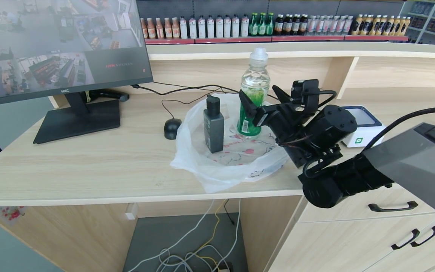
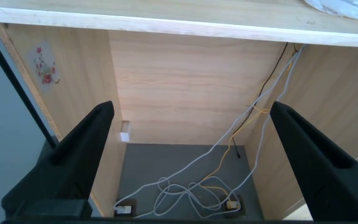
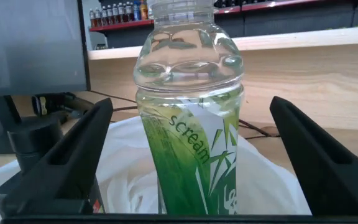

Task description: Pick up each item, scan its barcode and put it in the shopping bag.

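A clear drink bottle with a green label (image 1: 254,94) stands upright on the flattened white plastic shopping bag (image 1: 221,166) at the middle of the counter. A dark grey bottle with a black cap (image 1: 213,124) stands on the bag to its left. My right gripper (image 1: 263,99) is open at the green bottle's right side, level with its label. In the right wrist view the green bottle (image 3: 191,124) stands between the spread fingers (image 3: 67,162), which do not touch it. My left gripper (image 2: 191,162) is open and holds nothing, low in front of the desk's knee space.
A white barcode scanner box (image 1: 361,130) sits on the counter right of the bag. A monitor (image 1: 59,45) on its stand occupies the left, with a mouse (image 1: 172,128) and cables beside the bag. A raised ledge runs behind. Cables (image 2: 229,162) hang under the desk.
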Available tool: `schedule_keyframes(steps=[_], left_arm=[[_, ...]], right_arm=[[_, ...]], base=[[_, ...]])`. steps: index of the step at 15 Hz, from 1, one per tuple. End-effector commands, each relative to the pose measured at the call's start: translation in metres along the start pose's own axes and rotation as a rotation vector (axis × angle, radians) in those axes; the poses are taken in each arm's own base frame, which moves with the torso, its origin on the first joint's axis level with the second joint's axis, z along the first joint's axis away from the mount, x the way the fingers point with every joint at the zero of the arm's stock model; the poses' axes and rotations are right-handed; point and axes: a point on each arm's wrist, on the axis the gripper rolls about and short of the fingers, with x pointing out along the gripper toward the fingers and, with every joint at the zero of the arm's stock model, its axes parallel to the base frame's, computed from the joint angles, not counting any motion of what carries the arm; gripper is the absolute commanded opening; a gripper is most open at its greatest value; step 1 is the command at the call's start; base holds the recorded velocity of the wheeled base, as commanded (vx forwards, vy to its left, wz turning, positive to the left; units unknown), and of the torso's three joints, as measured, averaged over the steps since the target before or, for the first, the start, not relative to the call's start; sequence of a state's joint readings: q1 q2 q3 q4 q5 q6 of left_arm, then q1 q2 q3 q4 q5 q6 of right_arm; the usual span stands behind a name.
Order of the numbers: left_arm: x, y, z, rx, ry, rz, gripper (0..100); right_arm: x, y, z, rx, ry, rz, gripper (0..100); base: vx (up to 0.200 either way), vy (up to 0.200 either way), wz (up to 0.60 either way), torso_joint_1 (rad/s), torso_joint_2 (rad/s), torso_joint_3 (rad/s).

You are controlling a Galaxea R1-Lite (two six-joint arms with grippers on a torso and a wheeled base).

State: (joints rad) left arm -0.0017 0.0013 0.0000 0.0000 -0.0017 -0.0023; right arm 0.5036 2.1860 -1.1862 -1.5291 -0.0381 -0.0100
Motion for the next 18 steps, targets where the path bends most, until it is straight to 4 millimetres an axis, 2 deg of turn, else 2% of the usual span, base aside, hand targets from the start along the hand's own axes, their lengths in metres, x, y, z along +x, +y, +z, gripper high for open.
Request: schedule_keyframes(steps=[1,4,8,11,18], left_arm=[[0.0,0.0,0.0,-0.001,0.0,0.0,100],[0.0,0.0,0.0,0.001,0.0,0.0,100],[0.0,0.0,0.0,-0.001,0.0,0.0,100],[0.0,0.0,0.0,-0.001,0.0,0.0,100],[0.0,0.0,0.0,-0.001,0.0,0.0,100]], right_arm=[[-0.016,-0.001,0.008,-0.001,0.011,-0.002,100],[-0.046,-0.002,0.018,-0.004,0.098,-0.006,100],[-0.071,-0.001,0.041,-0.004,0.126,0.001,100],[-0.1,0.0,0.054,0.002,0.177,0.012,100],[-0.103,0.0,0.062,0.002,0.163,0.013,100]], base=[[0.0,0.0,0.0,0.0,0.0,0.0],[0.0,0.0,0.0,0.0,0.0,0.0],[0.0,0.0,0.0,0.0,0.0,0.0],[0.0,0.0,0.0,0.0,0.0,0.0],[0.0,0.0,0.0,0.0,0.0,0.0]])
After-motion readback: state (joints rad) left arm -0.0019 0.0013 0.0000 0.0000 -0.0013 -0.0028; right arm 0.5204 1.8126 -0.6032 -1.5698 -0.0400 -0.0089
